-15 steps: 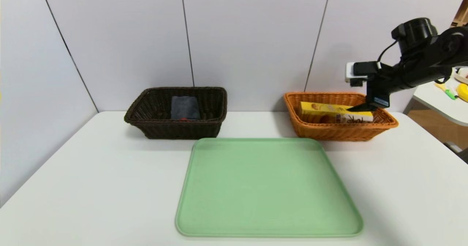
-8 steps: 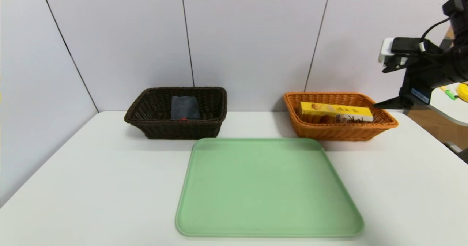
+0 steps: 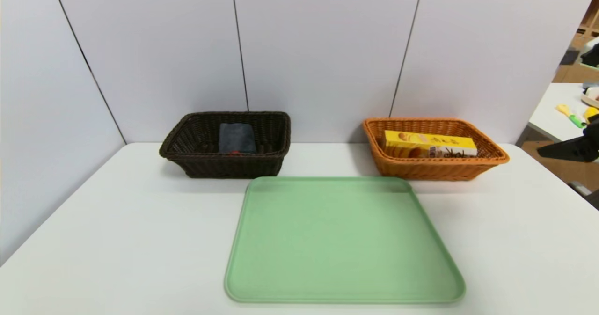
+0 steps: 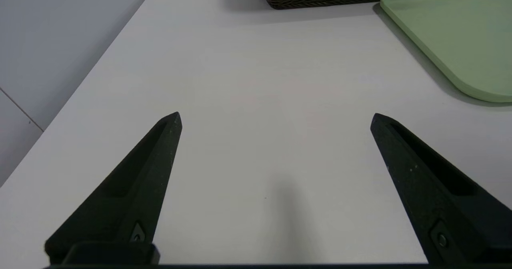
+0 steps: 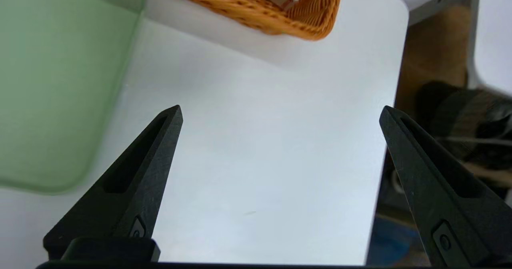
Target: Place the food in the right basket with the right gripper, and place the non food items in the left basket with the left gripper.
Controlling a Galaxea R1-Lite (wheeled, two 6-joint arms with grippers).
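The yellow carton of food [image 3: 428,145] lies lengthwise in the orange right basket [image 3: 435,169]. A grey-blue cloth [image 3: 237,137] rests in the dark brown left basket [image 3: 224,166], and a sliver of the red toy [image 3: 235,152] shows below it. My right gripper [image 5: 280,111] is open and empty, well above the bare table near its right edge, well clear of the orange basket [image 5: 256,9]. One of its fingers [image 3: 564,149] pokes in at the head view's right edge. My left gripper [image 4: 276,117] is open and empty over the table's left front, out of the head view.
A large green tray [image 3: 341,240] lies flat in the middle of the white table, in front of both baskets. Grey wall panels stand close behind the baskets. Another table [image 3: 561,113] with small objects stands beyond the right edge.
My right gripper has pulled away from above the orange basket, going right and up until it is nearly out of the head view. The carton stays in the basket.
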